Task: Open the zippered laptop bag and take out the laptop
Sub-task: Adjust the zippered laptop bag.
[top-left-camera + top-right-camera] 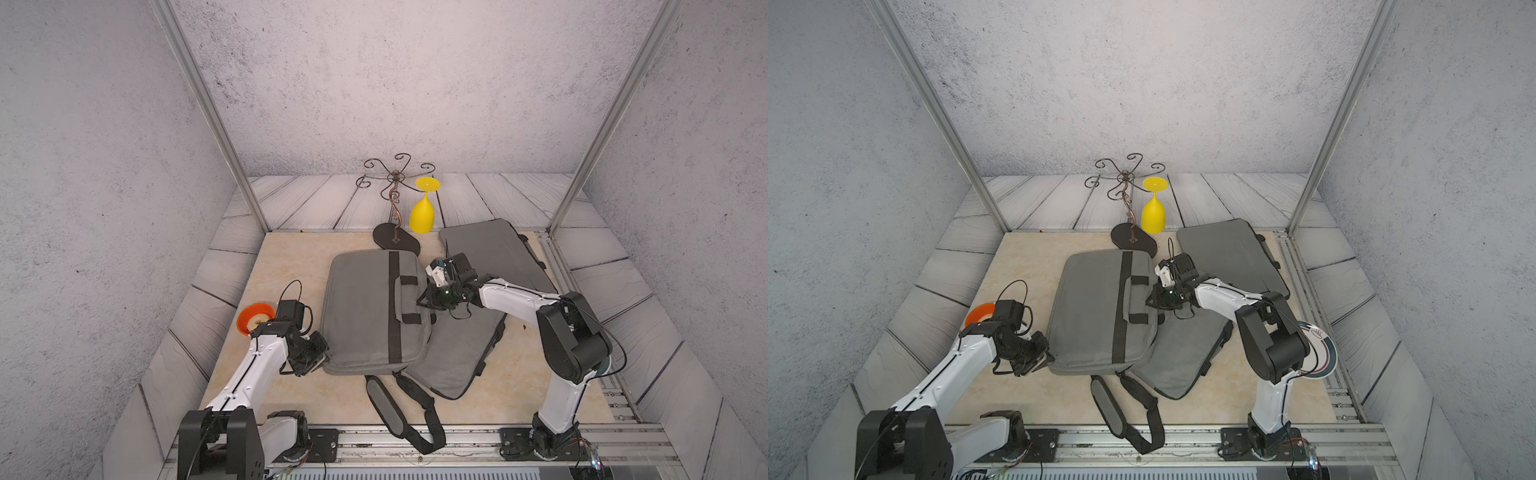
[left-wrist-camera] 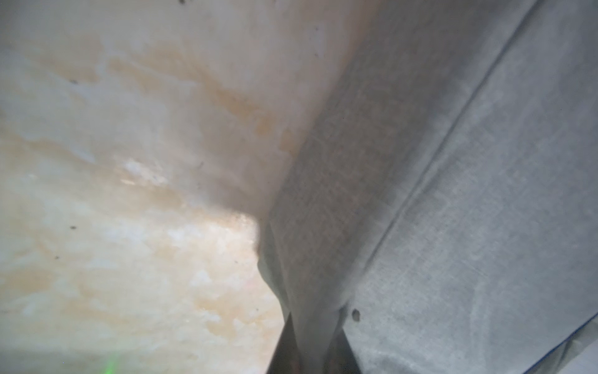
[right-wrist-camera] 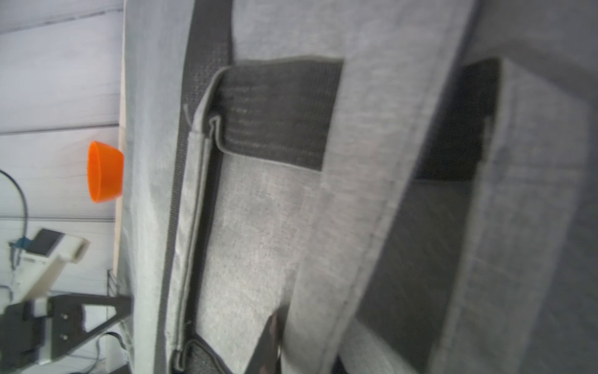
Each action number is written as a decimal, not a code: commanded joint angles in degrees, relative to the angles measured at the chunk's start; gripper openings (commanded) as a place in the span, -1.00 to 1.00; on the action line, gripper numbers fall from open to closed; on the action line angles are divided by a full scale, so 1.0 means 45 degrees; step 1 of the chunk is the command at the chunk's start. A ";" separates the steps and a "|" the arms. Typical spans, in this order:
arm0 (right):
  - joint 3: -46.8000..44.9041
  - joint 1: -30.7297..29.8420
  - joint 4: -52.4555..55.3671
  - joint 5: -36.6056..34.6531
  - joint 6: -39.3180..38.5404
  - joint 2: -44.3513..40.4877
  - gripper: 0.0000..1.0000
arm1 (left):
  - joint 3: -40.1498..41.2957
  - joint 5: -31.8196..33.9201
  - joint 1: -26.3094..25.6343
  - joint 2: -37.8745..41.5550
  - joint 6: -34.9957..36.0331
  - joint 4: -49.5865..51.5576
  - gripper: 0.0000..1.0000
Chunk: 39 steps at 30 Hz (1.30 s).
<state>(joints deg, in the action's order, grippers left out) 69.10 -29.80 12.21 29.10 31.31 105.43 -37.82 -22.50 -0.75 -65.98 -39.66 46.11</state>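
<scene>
The laptop bag [image 1: 365,307] lies flat in the middle of the worktop [image 1: 291,266]. Its long axis runs from the near edge toward the back wall, and you have an arm on each side of it. Your left end effector [image 1: 322,360] is clamped on the near left corner: the left wrist view shows grey fabric pinched between closed jaws. Your right end effector [image 1: 426,300] sits at the opposite long edge. The carry handle [image 3: 372,181] passes between its fingers with the jaws drawn narrow, so it looks gripped, though the blur leaves some doubt. That handle edge is likely where the main zipper runs. If so, it faces your right arm, and the pull would travel along the bag's length, not across it. You can't make out the slider in any view. The laptop is not visible and is presumably inside.
</scene>
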 commanded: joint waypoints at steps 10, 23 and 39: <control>-0.0444 -0.0900 -0.2247 0.0721 0.2727 -0.2264 -0.94 | -0.5512 0.0373 0.0207 -0.2629 0.2141 0.0018 -1.00; -0.1599 -0.2532 -0.4015 -0.1877 0.3643 -0.3736 -0.96 | -0.9680 -0.1696 0.0212 -0.7481 0.3715 -0.0614 -1.00; -0.1497 -0.3506 -0.4636 -0.1473 0.2845 -0.3242 -0.97 | -1.0018 -0.0156 0.0482 -0.7817 0.4555 0.0402 -1.00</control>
<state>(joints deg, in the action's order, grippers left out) 60.64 -40.93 -1.10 9.98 47.03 92.58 -83.15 -16.40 2.11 -105.16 -19.77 51.94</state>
